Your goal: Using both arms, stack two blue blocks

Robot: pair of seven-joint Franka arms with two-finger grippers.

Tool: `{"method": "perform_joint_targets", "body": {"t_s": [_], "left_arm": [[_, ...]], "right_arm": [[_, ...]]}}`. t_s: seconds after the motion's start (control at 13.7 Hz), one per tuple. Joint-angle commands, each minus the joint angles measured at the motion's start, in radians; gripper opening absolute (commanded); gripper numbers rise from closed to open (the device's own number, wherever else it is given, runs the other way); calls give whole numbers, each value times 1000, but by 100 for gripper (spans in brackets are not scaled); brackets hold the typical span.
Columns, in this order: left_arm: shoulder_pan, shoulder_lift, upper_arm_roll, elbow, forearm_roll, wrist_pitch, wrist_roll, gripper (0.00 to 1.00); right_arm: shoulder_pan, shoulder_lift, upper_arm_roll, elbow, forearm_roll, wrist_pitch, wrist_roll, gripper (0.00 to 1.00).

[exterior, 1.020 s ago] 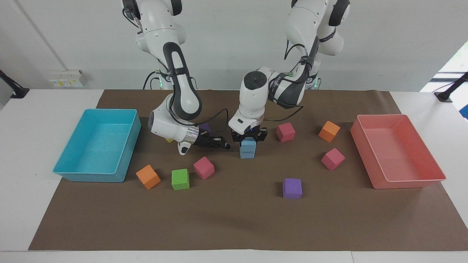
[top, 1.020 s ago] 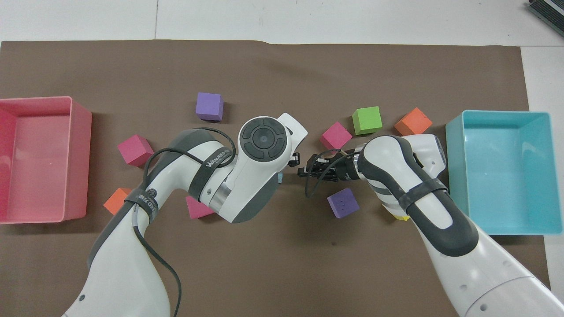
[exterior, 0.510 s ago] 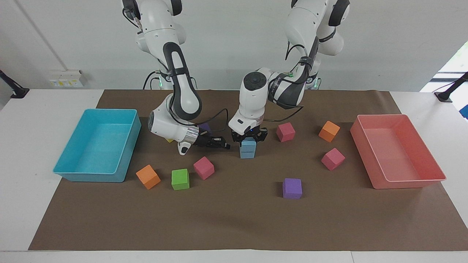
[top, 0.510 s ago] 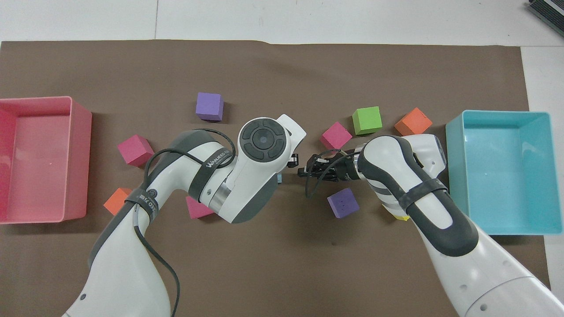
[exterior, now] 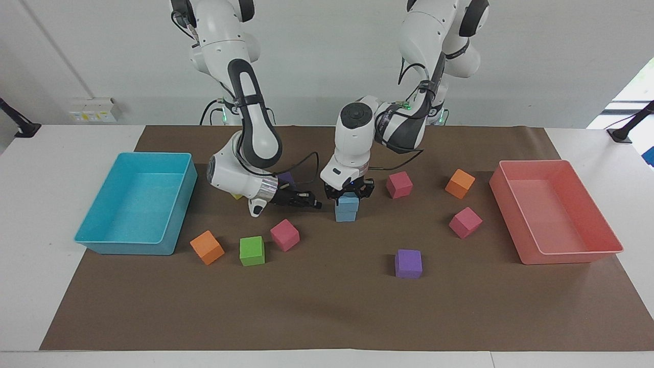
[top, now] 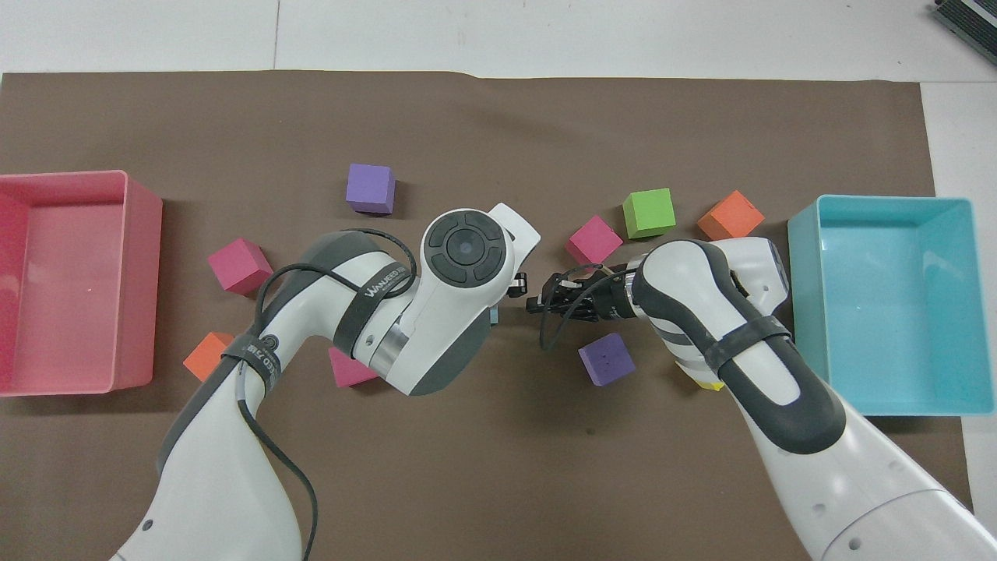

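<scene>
Check the stack at the centre of the facing view: the upper blue block (exterior: pixel 348 201) sits on the lower blue block (exterior: pixel 346 214), edges roughly flush. Over the last second the left gripper (exterior: pixel 348 193) has stayed still, and no more of the upper block now shows beneath it. Neither block has shifted. You cannot tell whether the left gripper is released or still grasping the upper block. Judge the stack as placed, with retreat not yet under way.

The right gripper (exterior: pixel 309 201) waits low, just beside the stack at centre frame, unmoved. Its grip state cannot be told, and nothing shows in it.
</scene>
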Motion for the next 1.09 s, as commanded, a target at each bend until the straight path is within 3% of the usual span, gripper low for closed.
{"method": "perform_joint_targets", "body": {"t_s": [0.0,1.02], "left_arm": [[-16,-19,12,-21,1,11,-13,0],[-16,-21,12,-26,1,15,22,0]], "right_arm": [[-12,-2,7,-11,31,6,-52,0],[-9,-2,7,-11,31,11,-52,0]]}}
